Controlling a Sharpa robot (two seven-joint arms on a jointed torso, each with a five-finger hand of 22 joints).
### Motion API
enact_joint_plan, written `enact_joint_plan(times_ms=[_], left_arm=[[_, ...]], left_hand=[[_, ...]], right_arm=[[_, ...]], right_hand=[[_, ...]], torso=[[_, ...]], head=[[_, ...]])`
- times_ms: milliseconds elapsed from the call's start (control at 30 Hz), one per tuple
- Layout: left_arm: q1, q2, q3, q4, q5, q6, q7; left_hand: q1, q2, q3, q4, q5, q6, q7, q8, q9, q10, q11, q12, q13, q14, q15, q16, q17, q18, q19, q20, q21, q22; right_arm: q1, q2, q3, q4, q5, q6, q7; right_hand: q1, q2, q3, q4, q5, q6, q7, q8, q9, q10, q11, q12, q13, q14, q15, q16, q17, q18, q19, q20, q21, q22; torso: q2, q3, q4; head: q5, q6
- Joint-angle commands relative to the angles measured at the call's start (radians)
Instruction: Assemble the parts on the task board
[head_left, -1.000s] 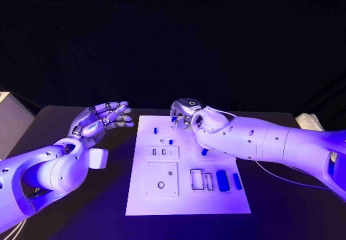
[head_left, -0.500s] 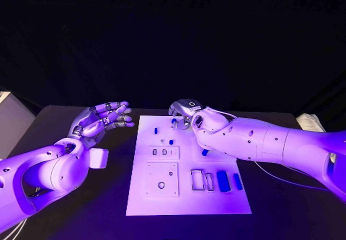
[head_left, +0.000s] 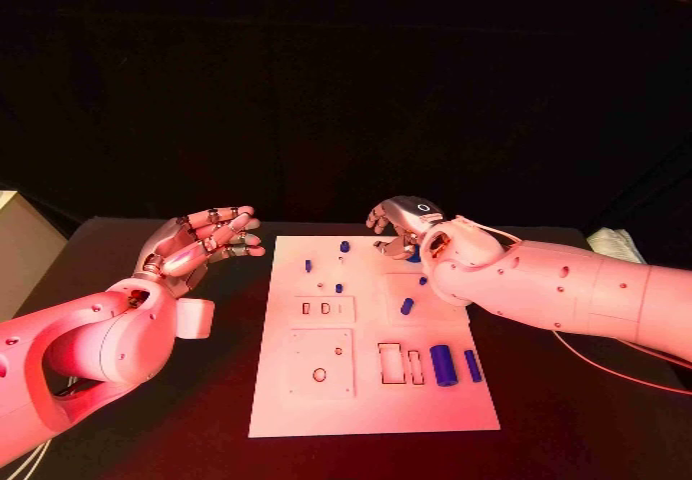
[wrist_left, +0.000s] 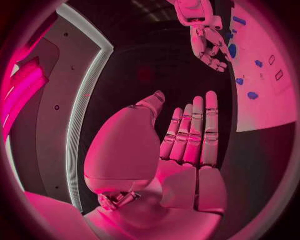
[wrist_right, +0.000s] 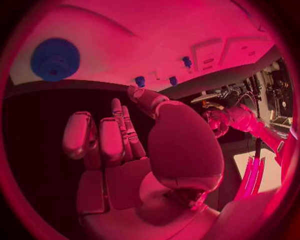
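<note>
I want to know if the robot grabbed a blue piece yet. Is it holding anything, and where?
No. The left hand hovers beside the task board, fingers apart, holding nothing. The right hand also shows nothing in its fingers.

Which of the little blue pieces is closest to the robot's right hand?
The blue piece at the board's far right edge, right beside the right hand; the others lie farther off.
</note>
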Motion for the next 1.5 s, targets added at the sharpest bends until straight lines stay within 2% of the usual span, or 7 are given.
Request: enact_joint_plan(times_ms=[33,267,433,467,533,867,1500], left_arm=[[0.003,-0.001,0.001,-0.001,0.001,0.023,0.006],[0.002,-0.001,0.001,-0.003,0.001,0.027,0.006],[0.002,-0.001,0.001,-0.005,0.001,0.030,0.005],[0.002,0.000,0.001,-0.005,0.001,0.030,0.005],[0.002,0.000,0.001,-0.005,0.001,0.031,0.005],[0.002,0.003,0.000,-0.009,0.001,0.031,0.007],[0.002,0.004,0.000,-0.013,0.001,0.029,0.006]], left_hand=[[-0.010,0.000,0.002,-0.002,-0.003,-0.005,0.036,0.004,0.001,-0.008,-0.002,0.005,-0.002,-0.007,-0.001,0.007,0.002,0.008,-0.006,0.002,0.007,0.001],[-0.010,0.000,0.002,-0.002,-0.003,-0.005,0.036,0.004,0.001,-0.009,-0.002,0.005,-0.002,-0.008,-0.001,0.008,0.002,0.008,-0.006,0.002,0.007,0.001],[-0.010,0.000,0.002,-0.002,-0.003,-0.005,0.036,0.004,0.001,-0.009,-0.002,0.005,-0.002,-0.008,-0.001,0.008,0.002,0.008,-0.006,0.002,0.007,0.001],[-0.010,0.000,0.002,-0.002,-0.003,-0.005,0.036,0.004,0.001,-0.009,-0.002,0.005,-0.002,-0.008,-0.001,0.008,0.002,0.008,-0.006,0.002,0.007,0.001],[-0.010,0.000,0.002,-0.002,-0.003,-0.005,0.036,0.004,0.001,-0.009,-0.002,0.005,-0.002,-0.008,-0.001,0.008,0.002,0.008,-0.006,0.002,0.007,0.001],[-0.009,0.000,0.002,-0.003,-0.003,-0.005,0.035,0.004,0.001,-0.009,-0.002,0.005,-0.001,-0.008,-0.001,0.009,0.002,0.008,-0.007,0.002,0.009,0.002],[-0.009,0.000,0.002,-0.003,-0.003,-0.005,0.035,0.004,0.001,-0.009,-0.002,0.005,-0.001,-0.008,-0.001,0.009,0.002,0.008,-0.007,0.002,0.009,0.002]], right_arm=[[0.004,-0.050,0.004,0.045,0.081,-0.034,0.023],[0.008,-0.137,0.008,0.060,0.152,0.029,0.032],[0.008,-0.151,0.008,0.035,0.188,0.083,0.024],[0.008,-0.152,0.008,0.030,0.194,0.091,0.021],[0.008,-0.150,0.008,0.024,0.198,0.106,0.014],[0.008,-0.106,0.008,-0.013,0.197,0.163,-0.028],[0.006,-0.072,0.008,-0.062,0.250,0.188,-0.044]], right_hand=[[-0.010,-0.010,-0.003,0.013,0.011,0.016,0.003,0.000,0.004,0.048,-0.005,0.017,0.007,0.015,-0.005,0.014,0.018,-0.002,0.016,-0.003,0.015,0.024],[-0.023,-0.036,-0.075,0.041,0.072,0.027,-0.009,0.003,0.013,0.189,-0.033,0.080,0.064,0.023,-0.026,0.044,0.057,-0.011,0.041,-0.021,0.040,0.066],[0.011,-0.031,-0.232,0.054,0.079,0.005,-0.027,0.006,0.024,0.231,-0.058,0.257,0.245,0.036,-0.047,0.082,0.116,-0.020,0.068,-0.042,0.067,0.111],[0.057,0.021,-0.319,0.080,0.093,-0.003,-0.024,0.015,0.034,0.150,-0.052,0.603,0.611,0.045,-0.054,0.116,0.173,-0.027,0.084,-0.039,0.084,0.140],[0.076,0.019,-0.387,0.126,0.077,-0.018,-0.026,0.021,0.040,0.197,-0.043,0.988,0.994,0.057,-0.033,0.154,0.247,-0.033,0.100,-0.028,0.102,0.170],[0.109,0.024,-0.438,0.244,0.060,-0.011,-0.008,0.036,0.044,0.367,-0.029,1.375,1.399,0.095,-0.018,0.248,0.464,-0.063,0.185,-0.016,0.198,0.306],[0.135,0.035,-0.432,0.285,0.103,-0.005,-0.005,0.039,0.043,0.407,-0.025,1.430,1.457,0.103,-0.012,0.264,0.507,-0.073,0.211,-0.010,0.227,0.345]], torso=[[-0.002,0.0032,-0.0075],[-0.003,0.0086,-0.0122],[-0.003,0.0099,-0.0125],[-0.002,0.0095,-0.0116],[-0.002,0.0084,-0.0102],[0.002,0.0091,-0.0052],[0.006,0.0126,-0.0039]], head=[[-0.001,0.003],[0.000,0.004],[0.000,0.004],[-0.001,0.004],[-0.002,0.004],[-0.002,-0.001],[0.000,-0.011]])
